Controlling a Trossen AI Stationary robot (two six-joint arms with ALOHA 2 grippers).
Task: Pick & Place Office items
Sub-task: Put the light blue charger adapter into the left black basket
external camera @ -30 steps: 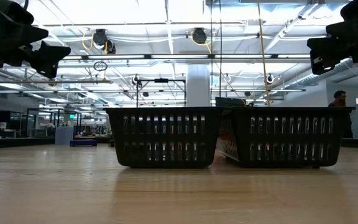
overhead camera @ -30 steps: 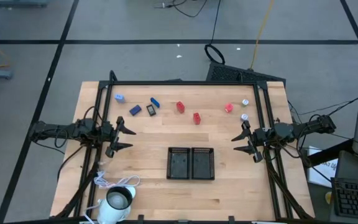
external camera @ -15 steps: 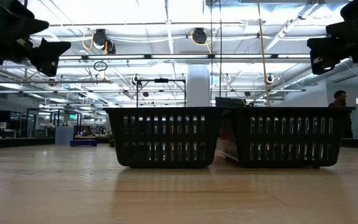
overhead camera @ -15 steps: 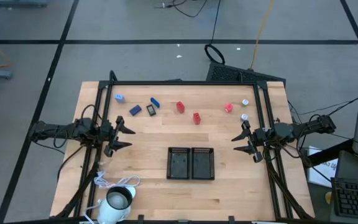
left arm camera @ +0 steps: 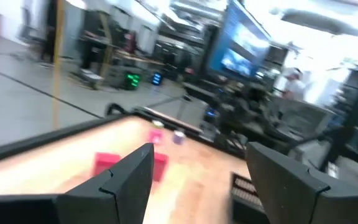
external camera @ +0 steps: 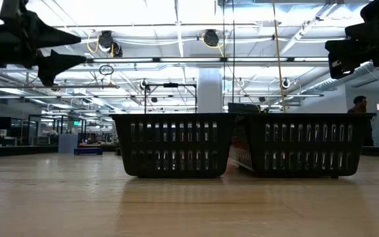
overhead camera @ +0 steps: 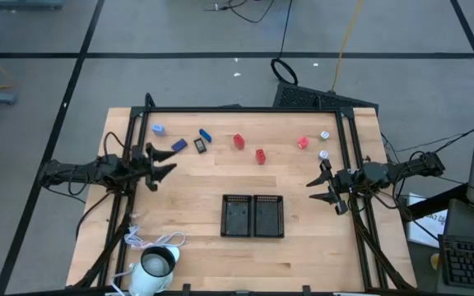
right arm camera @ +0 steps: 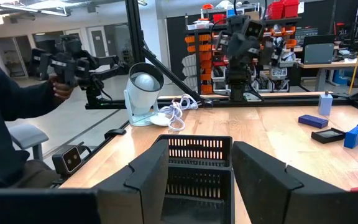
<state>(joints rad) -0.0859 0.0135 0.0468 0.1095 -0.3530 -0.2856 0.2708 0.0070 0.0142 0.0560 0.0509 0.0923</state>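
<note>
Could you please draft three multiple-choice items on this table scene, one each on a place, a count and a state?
1. Where do the two black slotted plastic trays stand?
A. mid-table, side by side
B. stacked at the far edge
C. on the floor

2. How many small red blocks lie on the wooden table?
A. one
B. three
C. six

3. How is the left pincer?
A. open, empty
B. shut on a block
C. inside a tray

Answers:
1. A: they touch along one side at the centre.
2. B: three show along the far half.
3. A: its fingers stand apart with nothing between.

office items (overhead camera: 239,141) scattered behind side-by-side trays (overhead camera: 253,215), apparently empty
</note>
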